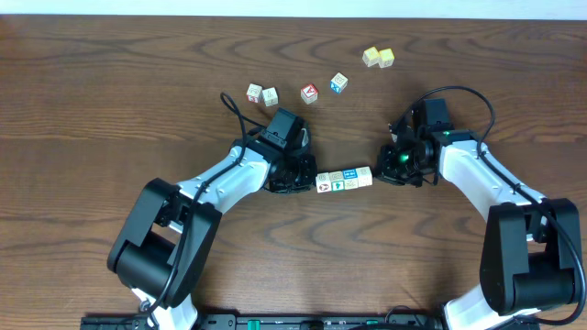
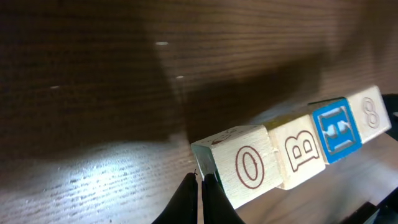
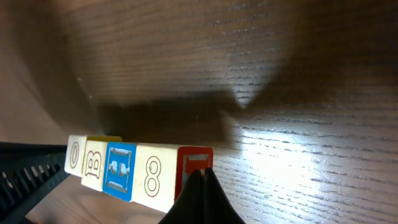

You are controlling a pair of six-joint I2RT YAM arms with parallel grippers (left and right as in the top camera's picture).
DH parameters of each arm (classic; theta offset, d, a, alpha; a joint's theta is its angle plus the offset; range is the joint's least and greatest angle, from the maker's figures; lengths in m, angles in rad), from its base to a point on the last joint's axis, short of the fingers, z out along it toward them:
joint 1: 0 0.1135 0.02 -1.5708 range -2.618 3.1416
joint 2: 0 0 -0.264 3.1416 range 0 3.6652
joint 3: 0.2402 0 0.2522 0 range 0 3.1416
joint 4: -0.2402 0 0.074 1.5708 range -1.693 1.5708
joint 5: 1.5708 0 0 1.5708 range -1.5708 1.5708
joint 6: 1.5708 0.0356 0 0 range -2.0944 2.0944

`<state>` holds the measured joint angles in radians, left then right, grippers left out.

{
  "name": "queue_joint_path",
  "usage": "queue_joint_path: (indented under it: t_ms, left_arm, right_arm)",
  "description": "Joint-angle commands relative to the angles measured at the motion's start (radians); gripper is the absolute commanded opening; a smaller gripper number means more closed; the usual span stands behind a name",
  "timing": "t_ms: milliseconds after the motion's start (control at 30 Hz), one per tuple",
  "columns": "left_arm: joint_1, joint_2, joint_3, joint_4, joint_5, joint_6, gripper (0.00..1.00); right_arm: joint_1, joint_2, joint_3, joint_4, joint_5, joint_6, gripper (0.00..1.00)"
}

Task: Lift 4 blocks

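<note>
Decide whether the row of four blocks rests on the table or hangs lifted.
Resting, it seems: the row of blocks is squeezed between left claw and right claw, down on the table.

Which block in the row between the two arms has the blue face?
The third block counting from the left gripper, next to the end block marked 8. Its front is bright blue; the other three fronts are cream.

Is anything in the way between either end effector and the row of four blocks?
Nothing visible. The shut left end effector and right end effector sit right against opposite ends of the row; the other cubes lie farther back, apart.
</note>
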<state>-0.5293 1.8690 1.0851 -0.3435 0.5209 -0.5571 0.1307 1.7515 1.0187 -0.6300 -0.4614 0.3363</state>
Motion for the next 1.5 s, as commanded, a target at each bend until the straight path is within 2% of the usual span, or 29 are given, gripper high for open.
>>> queue_joint_path:
  t_ms: [0, 1467]
  left_arm:
    - [-0.04, 0.0, 0.02, 0.036, 0.118, -0.001, 0.07]
    - [-0.04, 0.0, 0.02, 0.032, 0.061, -0.001, 0.07]
  right_arm:
    - [0.06, 0.001, -0.001, -0.006, -0.162, -0.005, 0.01]
    - [0.06, 0.002, -0.002, -0.038, 0.01, 0.007, 0.01]
